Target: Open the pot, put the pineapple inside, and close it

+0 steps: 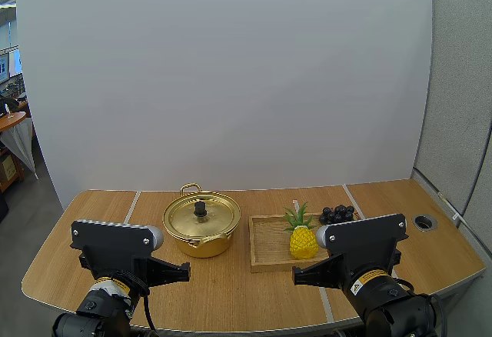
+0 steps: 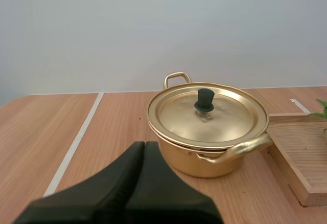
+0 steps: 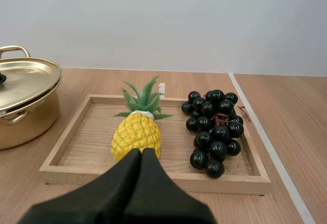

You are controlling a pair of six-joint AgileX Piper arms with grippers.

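The left gripper [image 2: 144, 144] was closed on nothing, its two fingers pressed together into one dark wedge low over the table [image 2: 41, 132]. The right gripper [image 3: 141, 151] was the same, fingers together and empty. Each pointed straight at its own target, which read as a ready stance with no step of the task begun.

Just ahead of the left gripper stood the pot [image 2: 202, 160], its lid [image 2: 219, 119] seated squarely and the black knob [image 2: 205, 100] upright at the centre. One handle angled back toward the gripper's right, the other sat on the far side. Nothing crowded the knob, so a pinch from above looked open. Bare wood to the left of this gripper and the pot seemed the natural place to park the lid.

Ahead of the right gripper came the near rim of the wooden tray [image 3: 153, 175], then the pineapple [image 3: 135, 132] inside it, directly in line, leafy crown on the far end. Whether it stood or lay I could not tell. The grapes [image 3: 214, 132] lay to its right, close but apart, probably limiting how wide a finger could pass there. The raised rim would need clearing on the lift. The pot sat off to this gripper's left, just beside the tray.
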